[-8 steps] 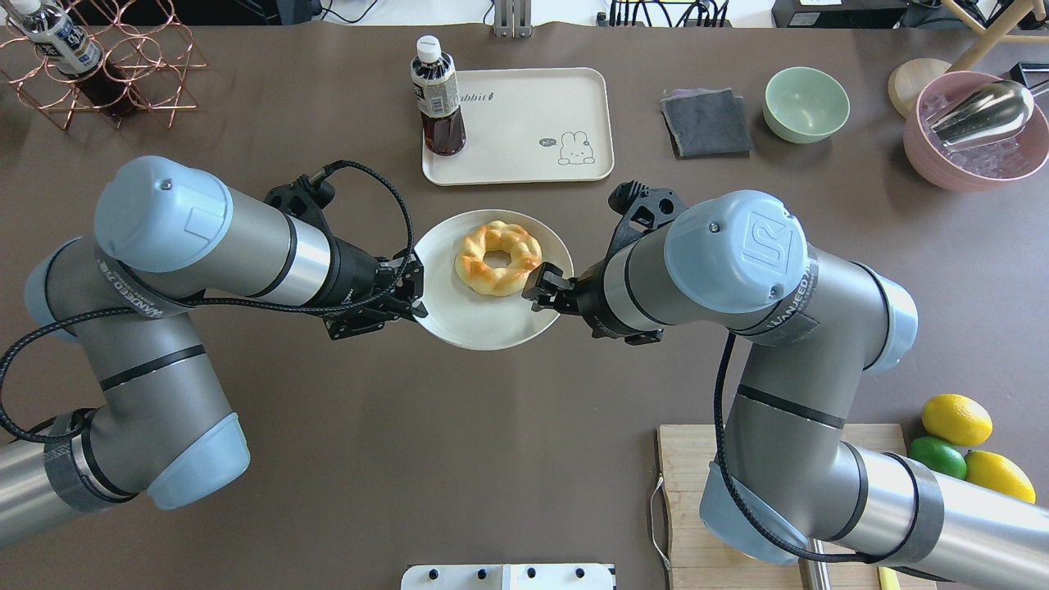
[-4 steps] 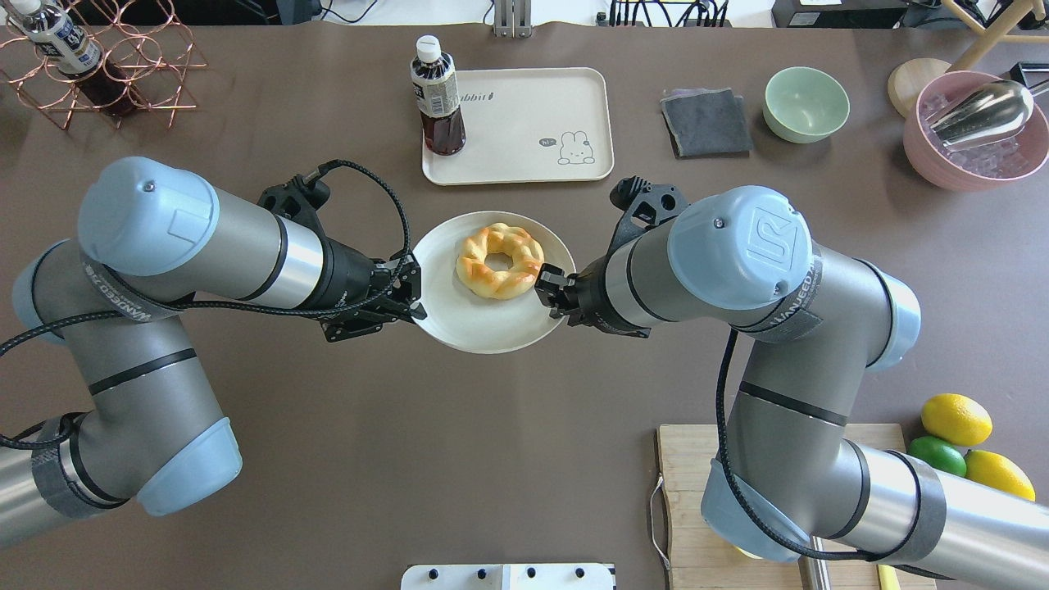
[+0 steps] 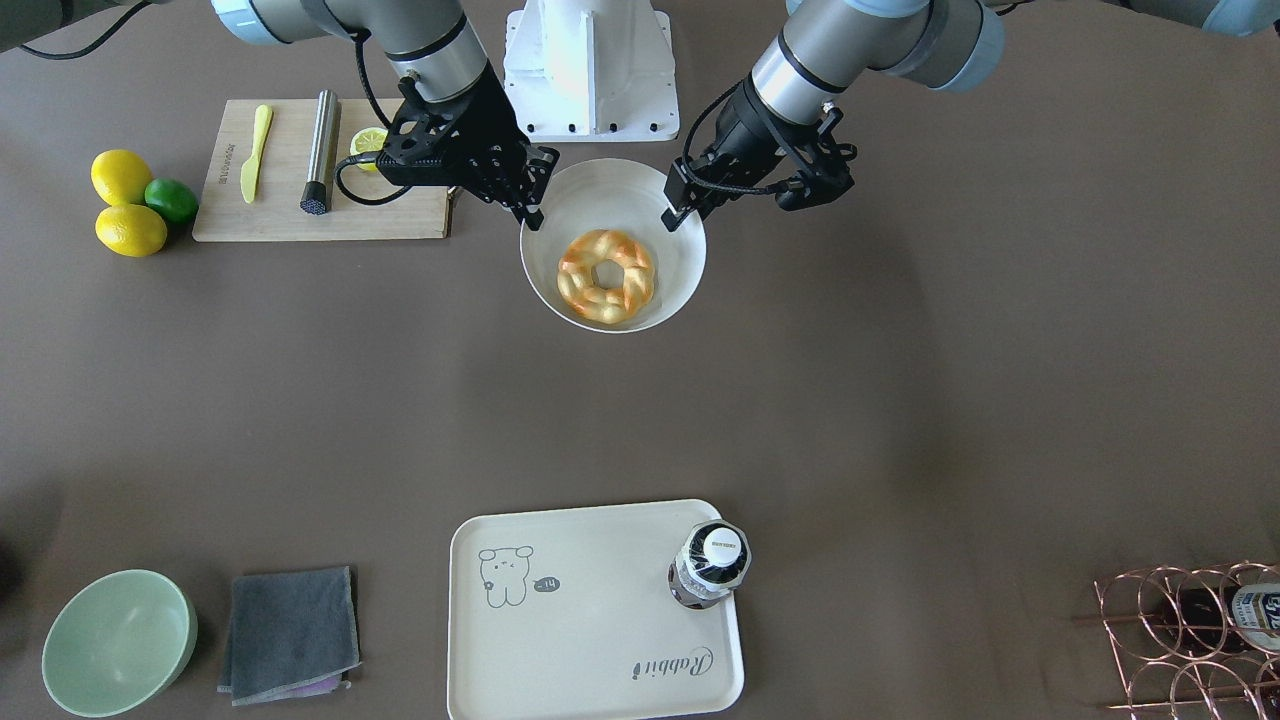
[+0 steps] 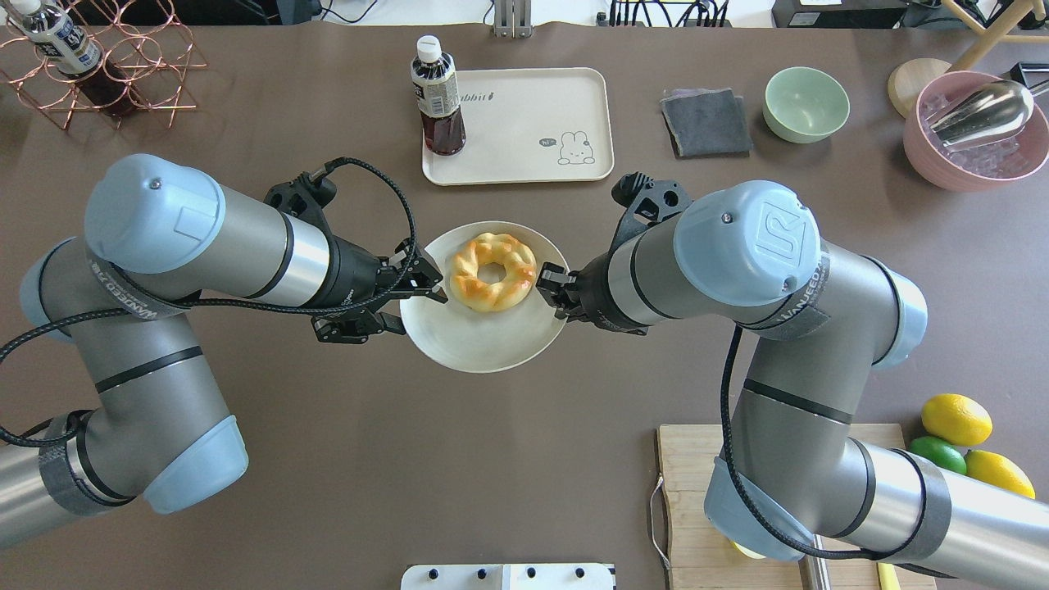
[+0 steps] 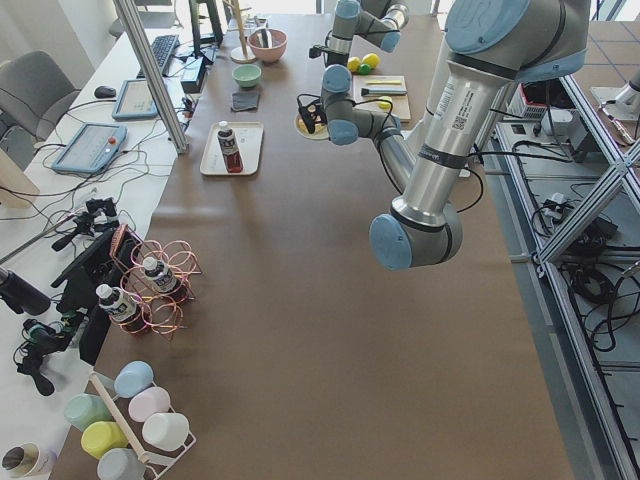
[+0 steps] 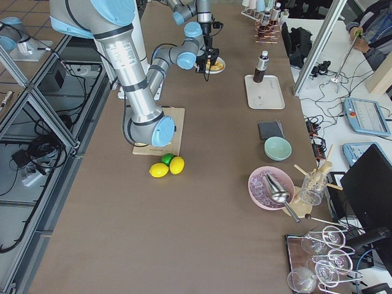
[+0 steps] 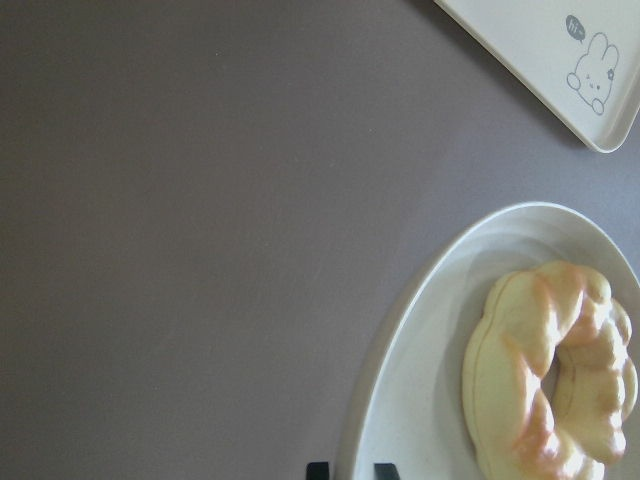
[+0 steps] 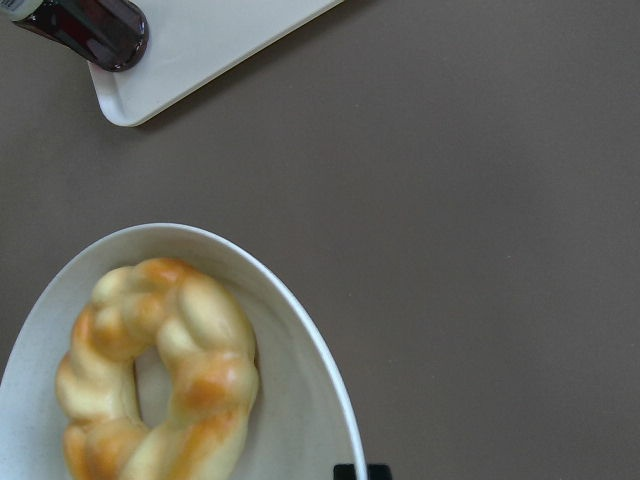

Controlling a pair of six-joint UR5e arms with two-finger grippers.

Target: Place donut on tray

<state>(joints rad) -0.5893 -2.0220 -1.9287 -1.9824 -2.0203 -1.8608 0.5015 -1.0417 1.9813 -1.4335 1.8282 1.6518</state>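
The donut (image 4: 492, 271), a braided golden ring, lies on a round white plate (image 4: 479, 340) at mid-table. It also shows in the front view (image 3: 606, 276). My left gripper (image 4: 420, 283) is opening at the plate's left rim. My right gripper (image 4: 551, 291) is shut on its right rim. It holds the plate off the table, tilted toward the far side. The cream tray (image 4: 533, 123) with the rabbit drawing lies just beyond the plate. The wrist views show the donut (image 7: 555, 380) (image 8: 160, 380) and a tray corner (image 7: 560, 60) (image 8: 200, 40).
A dark drink bottle (image 4: 437, 98) stands on the tray's left part. A grey cloth (image 4: 706, 123), a green bowl (image 4: 806, 104) and a pink bowl (image 4: 975, 135) lie to the right. A copper rack (image 4: 106, 61) is far left. A cutting board (image 4: 688, 508) and citrus fruit (image 4: 957, 419) are near right.
The right gripper has closed on the plate's rim and the plate has risen and tilted. The left gripper barely moved. The donut shifted slightly toward the near-left side.
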